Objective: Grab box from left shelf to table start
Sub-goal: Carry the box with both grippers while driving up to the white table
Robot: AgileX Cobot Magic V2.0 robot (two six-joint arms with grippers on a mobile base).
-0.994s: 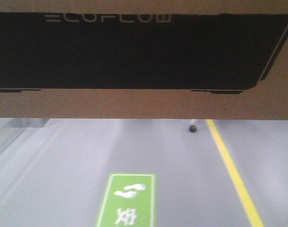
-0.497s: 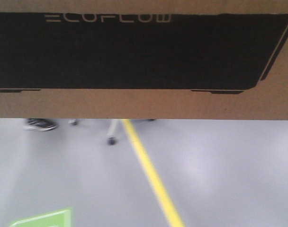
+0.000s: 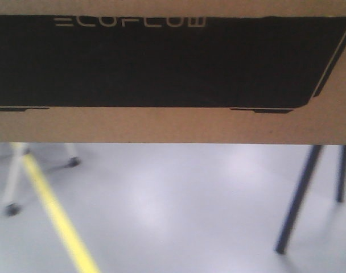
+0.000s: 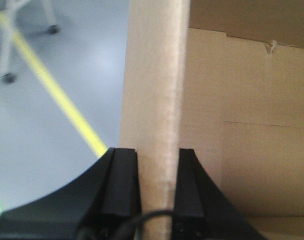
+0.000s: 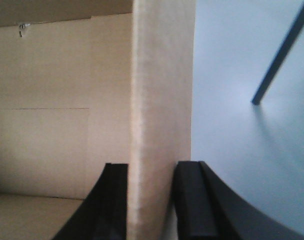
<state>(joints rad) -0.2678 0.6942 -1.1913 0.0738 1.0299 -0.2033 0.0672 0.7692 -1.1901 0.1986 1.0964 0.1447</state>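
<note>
The brown cardboard box (image 3: 173, 126) with its black "ECOFLOW" panel fills the top half of the front view, held up above the grey floor. My left gripper (image 4: 158, 155) is shut on the box's left wall (image 4: 152, 90), one finger outside, one inside. My right gripper (image 5: 152, 167) is shut on the box's right wall (image 5: 159, 90) in the same way. The box's empty inside shows in both wrist views. The left shelf and the white table top are out of view.
Grey floor with a yellow line (image 3: 56, 219) at the lower left. A wheeled white frame leg (image 3: 12, 182) stands at the left. Dark thin legs (image 3: 298, 199) stand at the right, also in the right wrist view (image 5: 279, 57).
The box stays fixed in view while the floor sweeps past: the yellow line has shifted from right to far left, the green floor sign has gone, and dark legs have come in at the right.
</note>
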